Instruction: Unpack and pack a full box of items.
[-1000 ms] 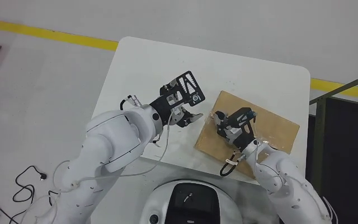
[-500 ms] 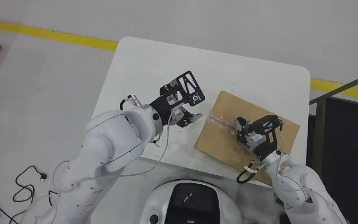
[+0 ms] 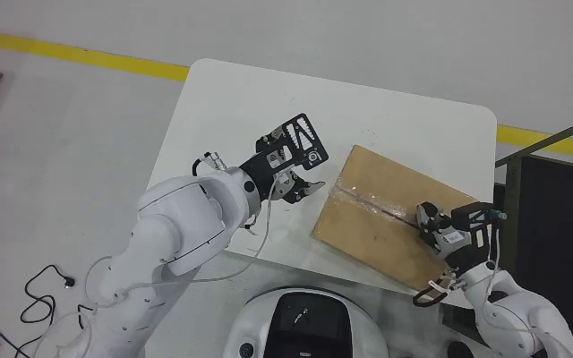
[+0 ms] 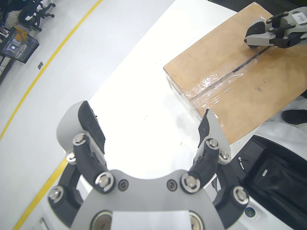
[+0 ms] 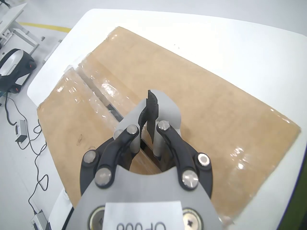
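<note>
A closed cardboard box (image 3: 385,201) lies at the table's front right, with clear tape over its centre seam (image 4: 215,82). A dark slit runs along that seam (image 5: 109,106). My right gripper (image 3: 423,216) is shut, with its tips just above the box, close to the seam and near the right end (image 5: 151,99) (image 4: 250,43). Nothing shows between its fingers. My left gripper (image 3: 315,161) hangs open over bare table just beyond the box's left end (image 4: 145,108) and holds nothing.
The white table (image 3: 269,98) has rounded corners, and the box reaches close to its front edge. A dark metal frame (image 3: 533,170) stands just off the right side. Cables (image 5: 31,130) lie on the floor.
My right gripper has moved over the box from its left end to near its right end. The left arm has not moved.
</note>
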